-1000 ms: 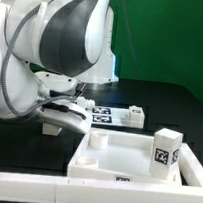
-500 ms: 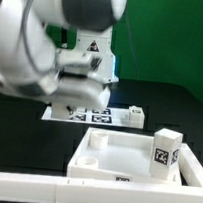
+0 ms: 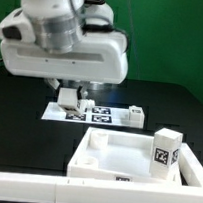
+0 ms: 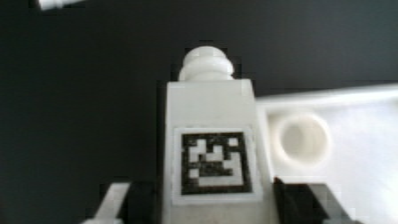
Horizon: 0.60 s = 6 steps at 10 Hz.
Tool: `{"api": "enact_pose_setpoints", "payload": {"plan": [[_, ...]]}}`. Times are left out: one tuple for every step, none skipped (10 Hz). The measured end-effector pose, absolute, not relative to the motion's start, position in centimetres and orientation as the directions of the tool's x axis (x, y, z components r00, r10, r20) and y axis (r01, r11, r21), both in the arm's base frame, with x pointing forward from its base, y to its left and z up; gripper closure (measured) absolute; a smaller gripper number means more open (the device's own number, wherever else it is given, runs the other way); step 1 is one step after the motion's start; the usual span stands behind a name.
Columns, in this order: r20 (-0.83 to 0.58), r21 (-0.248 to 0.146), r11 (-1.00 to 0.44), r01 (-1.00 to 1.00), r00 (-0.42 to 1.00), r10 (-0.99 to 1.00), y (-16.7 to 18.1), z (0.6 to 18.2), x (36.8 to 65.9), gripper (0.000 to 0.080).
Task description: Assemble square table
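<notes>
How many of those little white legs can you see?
4: one leg between the jaws, one upright on the tabletop, one lying behind the held leg, one by the marker board.

No letters, numbers or brand you can read anywhere. Only coded black-and-white square tags (image 4: 215, 160): one on the short white plastic leg (image 4: 214, 105) in your wrist view, two on the upright white leg (image 3: 166, 146), several on the marker board (image 3: 121, 119).

The arm (image 3: 39, 1) is glossy white, with a rounded grey shell at its wrist joint (image 3: 58, 27). Below the joint is a broad, boxy white housing with soft corners and a dark underside. The gripper (image 3: 70, 93) has two slim, pale, straight-sided fingers (image 4: 118, 203), blurred in the wrist view.
</notes>
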<state>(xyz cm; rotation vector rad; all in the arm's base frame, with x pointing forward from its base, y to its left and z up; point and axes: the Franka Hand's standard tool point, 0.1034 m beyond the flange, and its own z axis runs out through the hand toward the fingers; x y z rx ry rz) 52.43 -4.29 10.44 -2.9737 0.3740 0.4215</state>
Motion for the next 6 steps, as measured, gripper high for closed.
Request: {"api": "enact_pose_setpoints", "payload": {"plan": [[-0.209,-0.093,-0.971,-0.22,0.958,-0.197,-3.5,12.1,54.7,0.0515],[-0.072,-0.091,-0.983,-0.159,0.986,-0.153,-3.6,13.2,57.4,0.0515],[0.029,-0.077,-0.991,-0.105,0.994,-0.108,-3.7,13.5,58.6,0.0515],[0.062,-0.068,-0.991,-0.115,0.991,-0.119,-3.9,13.1,58.0,0.0515],[0.139,-0.046,-0.992,-0.113,0.983,-0.119,-4.3,13.0,58.4,0.0515],[0.226,-0.019,-0.994,-0.11,0.968,-0.111,-4.7,13.0,58.6,0.0515]]}}
